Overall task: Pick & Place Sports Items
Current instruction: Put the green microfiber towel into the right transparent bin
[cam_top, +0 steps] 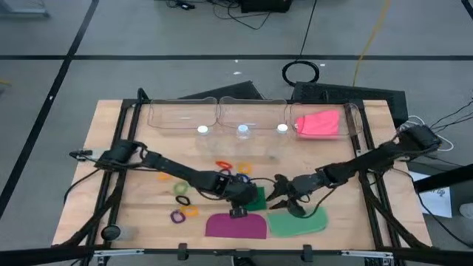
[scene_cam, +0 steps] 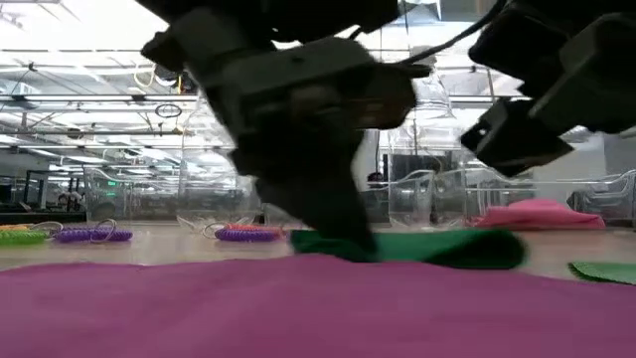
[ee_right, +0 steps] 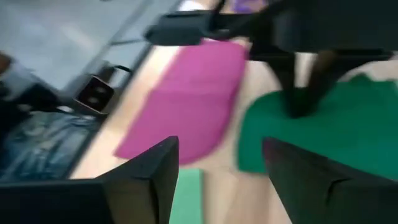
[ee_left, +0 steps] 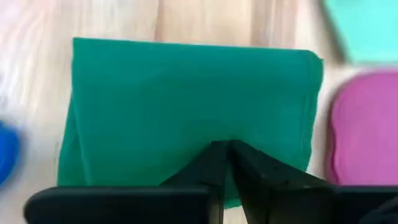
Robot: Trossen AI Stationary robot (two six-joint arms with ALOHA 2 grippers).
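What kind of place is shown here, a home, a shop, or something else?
Most likely a robotics lab or test workshop. A wooden table stands on a bare grey floor with loose cables behind it, and the low view shows a wide hall with ceiling lights. Clear plastic bins line the table's far edge.

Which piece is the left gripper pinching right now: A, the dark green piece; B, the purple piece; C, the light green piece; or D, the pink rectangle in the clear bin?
A: the left gripper has its fingers shut on the edge of the dark green piece, as its wrist view shows.
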